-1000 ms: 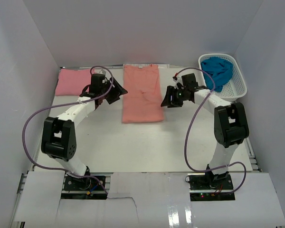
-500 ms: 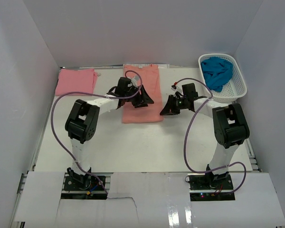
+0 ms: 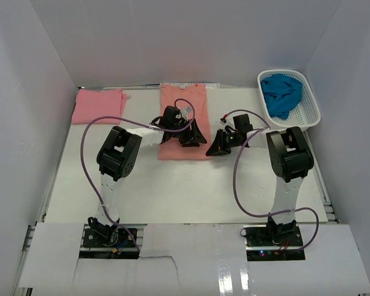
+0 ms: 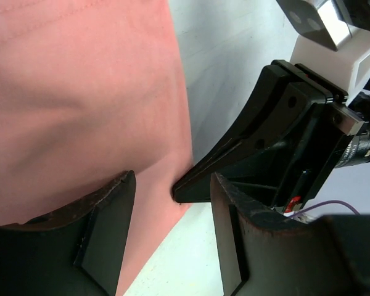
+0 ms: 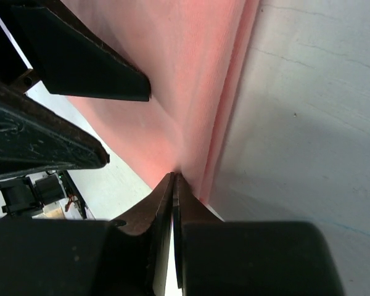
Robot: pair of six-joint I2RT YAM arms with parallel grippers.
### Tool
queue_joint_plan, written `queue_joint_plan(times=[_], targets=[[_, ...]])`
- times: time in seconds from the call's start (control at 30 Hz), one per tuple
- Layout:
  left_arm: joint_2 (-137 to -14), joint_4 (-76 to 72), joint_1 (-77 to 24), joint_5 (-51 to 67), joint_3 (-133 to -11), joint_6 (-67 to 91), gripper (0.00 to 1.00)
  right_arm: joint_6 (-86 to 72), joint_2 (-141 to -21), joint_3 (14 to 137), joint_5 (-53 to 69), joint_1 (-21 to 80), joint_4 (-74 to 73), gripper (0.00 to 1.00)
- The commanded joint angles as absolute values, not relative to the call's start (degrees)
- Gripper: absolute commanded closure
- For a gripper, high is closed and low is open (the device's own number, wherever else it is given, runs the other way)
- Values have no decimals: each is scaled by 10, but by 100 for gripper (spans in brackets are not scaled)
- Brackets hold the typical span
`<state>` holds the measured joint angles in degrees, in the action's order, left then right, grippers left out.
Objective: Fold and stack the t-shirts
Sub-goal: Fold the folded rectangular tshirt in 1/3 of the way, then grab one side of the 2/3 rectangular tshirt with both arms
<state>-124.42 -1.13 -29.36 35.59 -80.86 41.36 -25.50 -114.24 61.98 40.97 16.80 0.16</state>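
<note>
From above, the salmon shirt [image 3: 184,120] lies folded lengthwise at the middle back of the table [image 3: 172,191]. The pink shirt [image 3: 98,106] is at the far left, and the teal shirt [image 3: 280,92] sits in the basket [image 3: 307,111]. The left gripper [image 3: 195,138] is over the salmon shirt's near right part, with the right gripper [image 3: 216,149] at that corner.

In the left wrist view, the left gripper [image 4: 171,182] is spread, straddling the shirt's edge.

In the right wrist view, the right gripper [image 5: 174,179] is pressed together, pinching the salmon cloth.
</note>
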Motion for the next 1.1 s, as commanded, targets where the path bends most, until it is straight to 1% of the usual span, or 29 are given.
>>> queue_joint_plan(times=[0.0,0.1,0.17,0.23,0.27,0.3,0.37,0.4,0.43,0.5,0.53,0.6,0.67,0.7,0.8,1.0,1.07], targets=[[-1230,-4,-293,345,-819,398,38,-246,-1156,617,385,168,1,92],[-1229,10,-293,341,-828,400,38,-248,-1125,620,402,168,1,92],[-1221,22,-293,339,-842,402,38,-247,-1087,621,404,168,-20,90],[-1209,41,-293,333,-858,396,37,-247,-1061,615,421,167,-23,78],[-1202,52,-292,328,-864,390,37,-249,-1041,610,429,166,-23,70],[-1183,61,-291,318,-868,386,37,-250,-1030,603,441,164,-23,60],[-1155,83,-285,301,-861,378,36,-250,-1001,574,449,164,-21,54],[-1137,84,-280,300,-852,378,36,-249,-992,561,448,164,-20,47],[-1095,85,-277,296,-825,379,35,-249,-984,536,447,164,-19,45],[-1048,91,-266,275,-796,377,33,-246,-969,513,442,163,-16,29],[-1004,103,-263,268,-783,374,32,-245,-965,493,443,163,-12,26],[-964,119,-246,247,-741,374,32,-249,-969,476,446,163,11,25],[-918,143,-227,237,-693,376,25,-257,-983,458,451,162,40,25],[-908,154,-219,218,-680,376,24,-267,-990,455,453,161,50,25],[-887,190,-191,192,-627,378,24,-293,-1024,458,455,160,90,27],[-831,129,-154,167,-491,417,25,-328,-1084,495,439,160,121,29],[-824,122,-149,154,-472,432,25,-338,-1095,501,425,159,125,30]])
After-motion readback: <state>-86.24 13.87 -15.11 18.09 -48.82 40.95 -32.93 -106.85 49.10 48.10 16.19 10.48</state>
